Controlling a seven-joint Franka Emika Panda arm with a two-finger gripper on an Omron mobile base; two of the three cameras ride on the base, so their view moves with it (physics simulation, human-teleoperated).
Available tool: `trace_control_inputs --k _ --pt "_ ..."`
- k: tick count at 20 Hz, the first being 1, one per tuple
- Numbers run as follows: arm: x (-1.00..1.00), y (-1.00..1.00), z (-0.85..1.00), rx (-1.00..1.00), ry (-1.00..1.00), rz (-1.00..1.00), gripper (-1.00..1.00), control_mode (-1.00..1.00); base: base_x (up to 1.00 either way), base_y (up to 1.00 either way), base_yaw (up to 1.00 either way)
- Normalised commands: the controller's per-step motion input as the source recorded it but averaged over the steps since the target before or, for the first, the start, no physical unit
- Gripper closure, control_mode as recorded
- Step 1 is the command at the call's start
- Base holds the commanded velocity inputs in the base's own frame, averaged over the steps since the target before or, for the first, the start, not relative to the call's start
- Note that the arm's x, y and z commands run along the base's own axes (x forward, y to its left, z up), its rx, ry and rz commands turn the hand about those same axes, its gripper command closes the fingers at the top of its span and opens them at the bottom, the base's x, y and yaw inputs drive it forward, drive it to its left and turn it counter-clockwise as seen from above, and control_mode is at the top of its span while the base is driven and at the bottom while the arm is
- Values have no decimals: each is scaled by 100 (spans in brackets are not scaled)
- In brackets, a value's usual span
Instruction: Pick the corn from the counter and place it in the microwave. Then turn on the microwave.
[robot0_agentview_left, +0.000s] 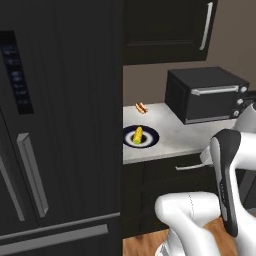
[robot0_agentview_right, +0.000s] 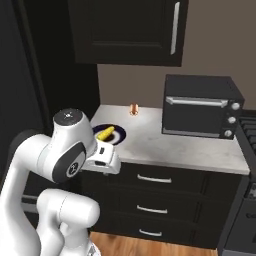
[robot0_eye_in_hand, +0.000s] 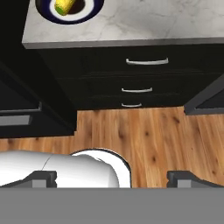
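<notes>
**Yellow cob waiting on a dark-rimmed plate**

Yellow and small, the corn (robot0_agentview_left: 137, 135) is lying on a dark-rimmed plate (robot0_agentview_left: 150, 138) near the left end of the pale counter (robot0_agentview_left: 175, 132), close to the front edge. Its long axis is running from near to far, tilting slightly rightward in the right base view. It is probably light, stiff and apt to roll, so gripping across the middle looks best. The gripper (robot0_eye_in_hand: 112, 177) is hanging over the wooden floor (robot0_eye_in_hand: 144, 131) before the drawers (robot0_eye_in_hand: 144, 74), its fingers (robot0_eye_in_hand: 186, 178) standing wide apart, holding nothing.
</notes>
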Motion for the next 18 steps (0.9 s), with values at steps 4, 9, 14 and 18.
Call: trace_control_inputs --k 4,9,14,18 --pt "0 0 0 0 0 0 -100 100 4 -46 0" --pt "0 0 0 0 0 0 -100 100 11 -53 0" --pt "0 0 0 0 0 0 -100 100 26 -27 0" --pt "0 0 0 0 0 0 -100 100 34 -11 0"
